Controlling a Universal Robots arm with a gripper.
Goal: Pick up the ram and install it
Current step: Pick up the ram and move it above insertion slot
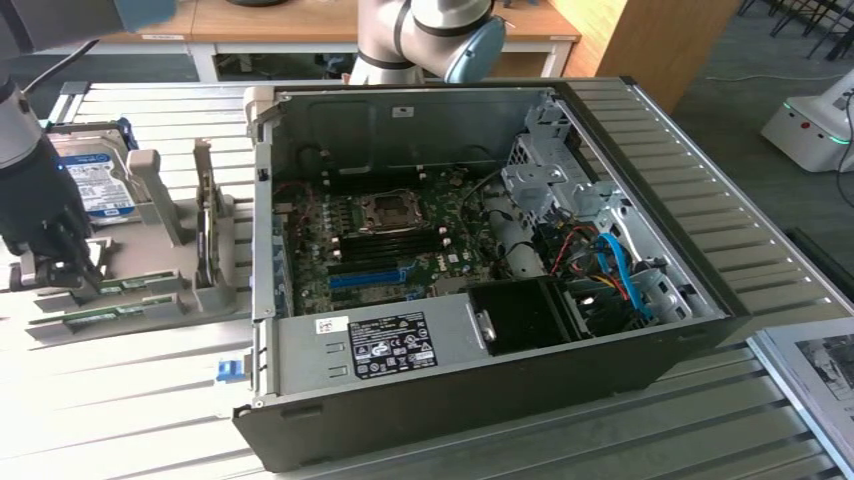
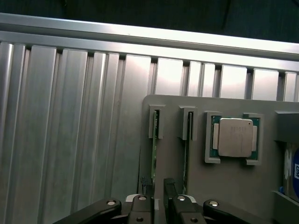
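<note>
The ram [image 2: 154, 140] — a thin green board seen edge-on — stood in a slot of the gray holder [image 2: 224, 186]. A second stick [image 2: 187, 149] stood in the next slot, with a silver chip [image 2: 235, 136] past that. The holder sat on the slatted counter [image 1: 120, 420] at the left of the exterior view's frame, beside the open case [image 1: 467, 270]. The hand [image 2: 157, 182] hung low in line with the ram, its fingers a little apart — gripping nothing.
</note>
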